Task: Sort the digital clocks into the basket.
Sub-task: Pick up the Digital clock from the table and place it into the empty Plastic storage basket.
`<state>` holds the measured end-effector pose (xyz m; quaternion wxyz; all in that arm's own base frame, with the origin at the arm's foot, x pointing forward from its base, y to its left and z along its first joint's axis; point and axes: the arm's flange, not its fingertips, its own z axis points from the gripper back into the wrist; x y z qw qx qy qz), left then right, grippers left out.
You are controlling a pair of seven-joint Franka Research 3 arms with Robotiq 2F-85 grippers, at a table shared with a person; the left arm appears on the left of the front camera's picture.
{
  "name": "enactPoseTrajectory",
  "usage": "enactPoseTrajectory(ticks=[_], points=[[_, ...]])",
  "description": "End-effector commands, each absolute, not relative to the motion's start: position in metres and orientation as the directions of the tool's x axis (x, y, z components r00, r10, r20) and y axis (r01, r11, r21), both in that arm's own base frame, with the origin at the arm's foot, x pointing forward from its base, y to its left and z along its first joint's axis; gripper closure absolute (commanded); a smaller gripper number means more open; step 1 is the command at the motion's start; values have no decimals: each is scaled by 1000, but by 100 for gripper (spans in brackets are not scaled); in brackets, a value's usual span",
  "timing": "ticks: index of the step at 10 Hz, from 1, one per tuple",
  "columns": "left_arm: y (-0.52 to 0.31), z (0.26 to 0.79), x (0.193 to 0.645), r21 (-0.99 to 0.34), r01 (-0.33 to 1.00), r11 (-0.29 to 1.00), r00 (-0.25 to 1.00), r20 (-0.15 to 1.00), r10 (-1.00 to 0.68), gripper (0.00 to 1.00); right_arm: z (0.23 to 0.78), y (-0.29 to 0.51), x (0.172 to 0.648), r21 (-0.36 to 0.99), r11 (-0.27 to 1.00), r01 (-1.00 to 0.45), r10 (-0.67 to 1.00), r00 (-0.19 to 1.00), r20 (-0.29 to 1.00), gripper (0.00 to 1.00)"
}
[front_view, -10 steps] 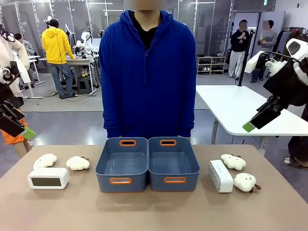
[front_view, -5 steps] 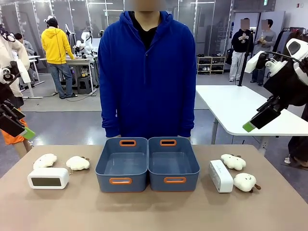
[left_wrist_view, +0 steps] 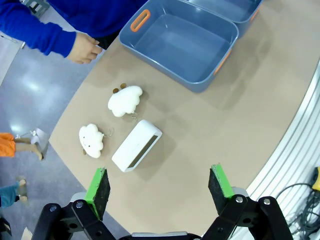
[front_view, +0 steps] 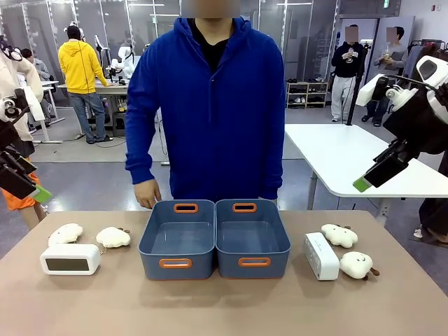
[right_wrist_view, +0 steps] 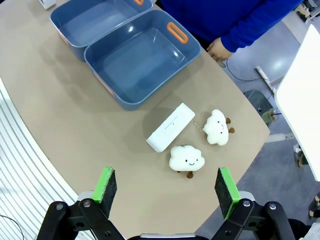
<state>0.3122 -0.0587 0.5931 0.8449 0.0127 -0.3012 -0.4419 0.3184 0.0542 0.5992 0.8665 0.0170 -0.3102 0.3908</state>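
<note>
One white digital clock (front_view: pixel 70 259) lies at the table's left with its dark screen facing me; it also shows as a white block (left_wrist_view: pixel 137 145) in the left wrist view. The second clock (front_view: pixel 321 255) lies right of the bins, seen again as a white bar (right_wrist_view: pixel 171 127). Two slate-blue baskets with orange handle slots stand side by side mid-table, the left (front_view: pixel 178 239) and the right (front_view: pixel 252 238); both hold nothing. My left gripper (left_wrist_view: pixel 159 192) hangs open high above the table's left edge. My right gripper (right_wrist_view: pixel 166 193) is open too, high over the right side.
Two cream cloud plush toys (front_view: pixel 89 235) lie behind the left clock, two more (front_view: pixel 348 250) beside the right clock. A person in a blue hoodie stands at the far edge, one hand (front_view: pixel 148 194) near the left basket's far corner. A white table (front_view: pixel 350 154) stands behind.
The person's arm on the picture's left has swung outward and its hand now shows near the left basket's far corner. Both arms and all table objects stay put.
</note>
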Motion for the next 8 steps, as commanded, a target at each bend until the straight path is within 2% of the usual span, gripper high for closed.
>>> enactPoseTrajectory(ticks=[1,8], points=[[-60,597,313,293,741,604,432,482,-763,0,601,56,320,-212,691,-691,671,503,545,0],[-60,597,313,293,741,604,432,482,-763,0,601,56,320,-212,691,-691,671,503,545,0]])
